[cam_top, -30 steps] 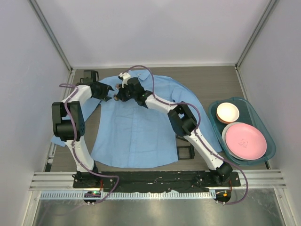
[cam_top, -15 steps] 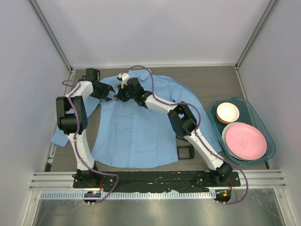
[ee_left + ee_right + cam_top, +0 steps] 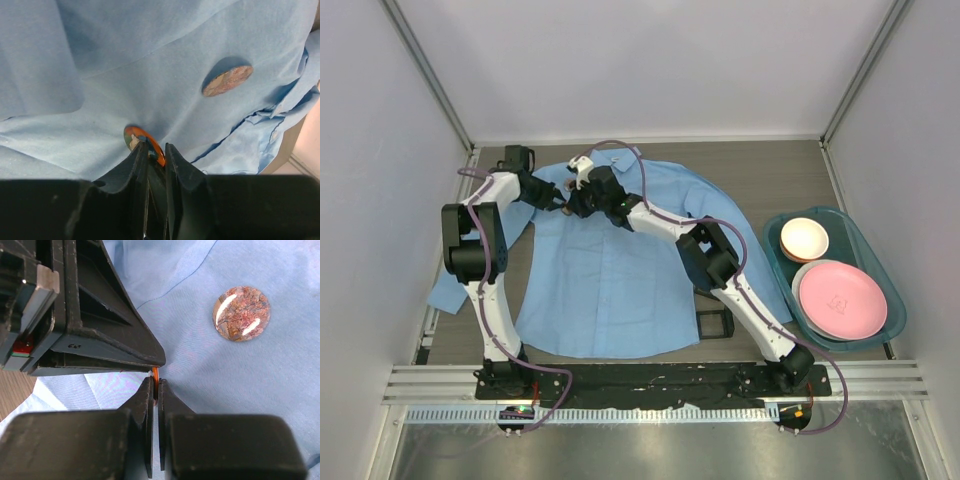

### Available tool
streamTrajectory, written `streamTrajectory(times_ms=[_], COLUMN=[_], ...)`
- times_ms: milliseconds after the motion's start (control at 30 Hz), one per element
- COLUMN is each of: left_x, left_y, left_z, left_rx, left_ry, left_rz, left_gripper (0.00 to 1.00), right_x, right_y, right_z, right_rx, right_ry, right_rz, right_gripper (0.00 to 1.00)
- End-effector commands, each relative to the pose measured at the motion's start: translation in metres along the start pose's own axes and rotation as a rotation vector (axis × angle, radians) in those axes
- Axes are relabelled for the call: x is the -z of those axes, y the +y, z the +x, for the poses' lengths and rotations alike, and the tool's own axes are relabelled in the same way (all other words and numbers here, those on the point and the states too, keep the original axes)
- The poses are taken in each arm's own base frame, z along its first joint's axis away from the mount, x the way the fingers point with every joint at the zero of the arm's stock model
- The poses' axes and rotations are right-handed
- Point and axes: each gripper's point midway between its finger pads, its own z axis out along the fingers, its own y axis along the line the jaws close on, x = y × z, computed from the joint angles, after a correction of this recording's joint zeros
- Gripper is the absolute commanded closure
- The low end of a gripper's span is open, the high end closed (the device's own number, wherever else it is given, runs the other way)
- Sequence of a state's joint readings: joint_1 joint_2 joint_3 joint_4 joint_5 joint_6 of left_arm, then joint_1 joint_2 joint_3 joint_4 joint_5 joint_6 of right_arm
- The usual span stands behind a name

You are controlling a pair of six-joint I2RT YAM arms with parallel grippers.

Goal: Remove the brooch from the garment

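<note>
The light blue shirt lies flat on the table, collar at the far side. Both grippers meet near its collar. An orange-rimmed round brooch stands on edge on the cloth. My left gripper is shut on it, with the disc between the fingertips. My right gripper is shut on the same brooch's orange edge, right under the left gripper's black fingers. A second round brooch, marbled brown and pink, lies flat on the shirt close by; it also shows in the left wrist view.
A teal tray at the right holds a cream bowl and a pink plate. A black frame-like object lies by the shirt's right hem. A black block sits at the far left. White walls enclose the table.
My left gripper has shifted a little right toward the right gripper, and the left arm's elbow has swung in. The right arm has barely moved.
</note>
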State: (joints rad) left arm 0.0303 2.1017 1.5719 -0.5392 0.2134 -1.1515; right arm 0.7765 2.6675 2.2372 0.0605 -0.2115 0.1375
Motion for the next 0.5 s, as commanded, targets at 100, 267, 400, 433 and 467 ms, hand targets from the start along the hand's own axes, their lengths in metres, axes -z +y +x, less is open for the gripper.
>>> streamTrajectory(times_ms=[100,267,400,433,467], left_x=[0.002,0.008,0.008,0.006,0.006], left_y=[-0.017,-0.019,-0.014,-0.01,-0.01], left_z=[0.004,0.006,0.008,0.008,0.009], left_rx=[-0.066,-0.083,-0.09,-0.089,-0.088], left_ry=[0.03,0.048,0.059,0.06,0.063], left_rz=[0.077,0.068,0.044,0.031,0.028], left_gripper=[0.83,0.6,0.56,0.56,0.56], right_x=[0.019,0.019,0.019,0.02,0.02], right_y=[0.024,0.024,0.025,0.025,0.025], right_z=[-0.051,-0.052,-0.059,-0.059,-0.061], right_rx=[0.043,0.069,0.084,0.088,0.094], right_ry=[-0.069,-0.074,-0.093,-0.094,-0.097], right_rz=[-0.038,-0.045,-0.046,-0.047,-0.047], right_gripper=[0.96,0.99,0.99,0.99,0.99])
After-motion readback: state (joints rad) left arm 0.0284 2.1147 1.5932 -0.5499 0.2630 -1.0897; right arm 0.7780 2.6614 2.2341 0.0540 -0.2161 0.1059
